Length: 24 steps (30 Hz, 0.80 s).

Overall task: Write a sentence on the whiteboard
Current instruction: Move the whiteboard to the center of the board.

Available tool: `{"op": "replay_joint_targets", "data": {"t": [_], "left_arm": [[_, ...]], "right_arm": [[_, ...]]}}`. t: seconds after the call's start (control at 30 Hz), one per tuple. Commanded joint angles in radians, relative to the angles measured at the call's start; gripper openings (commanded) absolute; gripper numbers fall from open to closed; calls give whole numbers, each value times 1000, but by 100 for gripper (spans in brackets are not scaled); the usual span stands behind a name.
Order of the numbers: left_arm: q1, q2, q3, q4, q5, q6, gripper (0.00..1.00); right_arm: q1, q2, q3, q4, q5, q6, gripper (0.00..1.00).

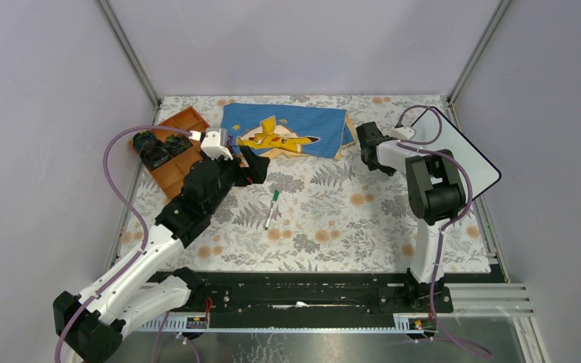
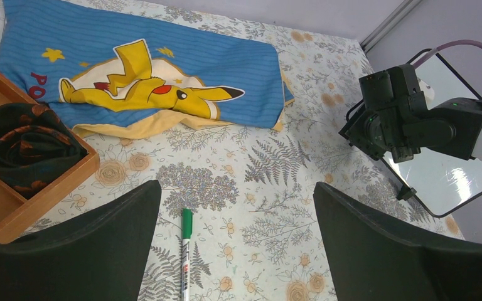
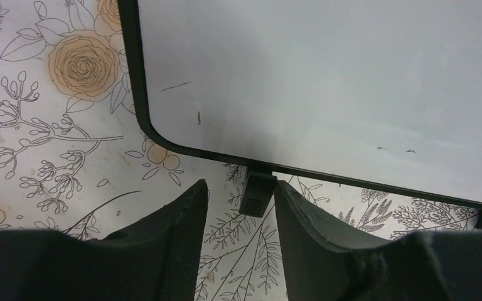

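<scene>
**A:** Where does the right gripper [image 3: 240, 189] stand?

**B:** Its fingers are apart, one on each side of the little black foot [image 3: 257, 195] under the near edge of the whiteboard [image 3: 326, 81]. There is a gap on the left of the foot. On the right the finger looks close to touching it.

**A:** So the step is getting hold of the board?

**B:** I'd say so. It lies at the far right of the table, by the wall, and looks poorly placed for writing. It is blank except for a few faint specks.

**A:** How to do it well?

**B:** Centre the foot between the fingers before closing, so it isn't nudged sideways. The foot is small and the frame glossy, so a shallow pinch may slip. Go deeper and take the frame edge too. Then drag slowly and keep the board low.

**A:** And the left gripper [image 2: 235, 188]?

**B:** It is spread wide and holds nothing, hovering high above the table, off to the side of the green-capped marker [image 2: 186, 251]. The marker lies on the flowered table [image 2: 257, 157], near the cloth [image 2: 163, 69] and the tray [image 2: 69, 179]. It should wait until the board is settled.
</scene>
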Motion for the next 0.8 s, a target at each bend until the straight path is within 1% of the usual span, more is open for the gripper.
{"op": "replay_joint_targets", "data": {"t": [0.0, 0.3, 0.77], "left_arm": [[-6, -10, 15, 20, -11, -5, 99], [-6, -14, 13, 18, -11, -8, 99], [-11, -14, 14, 20, -6, -10, 99]], "right_arm": [[-13, 5, 38, -32, 11, 33, 49], [-18, 24, 69, -69, 9, 42, 45], [-18, 29, 84, -92, 22, 30, 32]]}}
